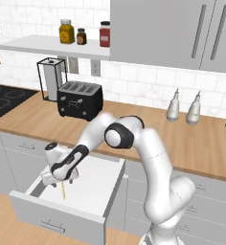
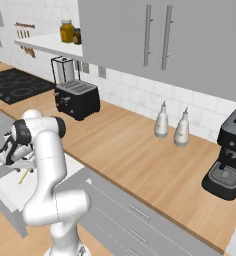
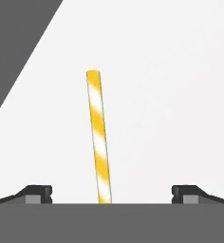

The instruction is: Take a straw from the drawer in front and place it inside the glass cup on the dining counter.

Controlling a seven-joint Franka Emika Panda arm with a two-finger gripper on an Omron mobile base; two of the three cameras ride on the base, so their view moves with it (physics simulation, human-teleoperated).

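While the drawer [image 1: 93, 189] is pulled out, the tool [image 3: 111, 193] is held spread wide over the straw [image 3: 98, 137], nothing pinched.

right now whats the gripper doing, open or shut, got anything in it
Gripper: open, jaws wide apart and holding nothing; the straw lies between them on the white floor of the drawer, not gripped.

A home kitchen: wood counter [image 1: 148, 124], toaster [image 1: 80, 99], coffee machine [image 2: 230, 155], stovetop [image 2: 17, 84], tiled wall.
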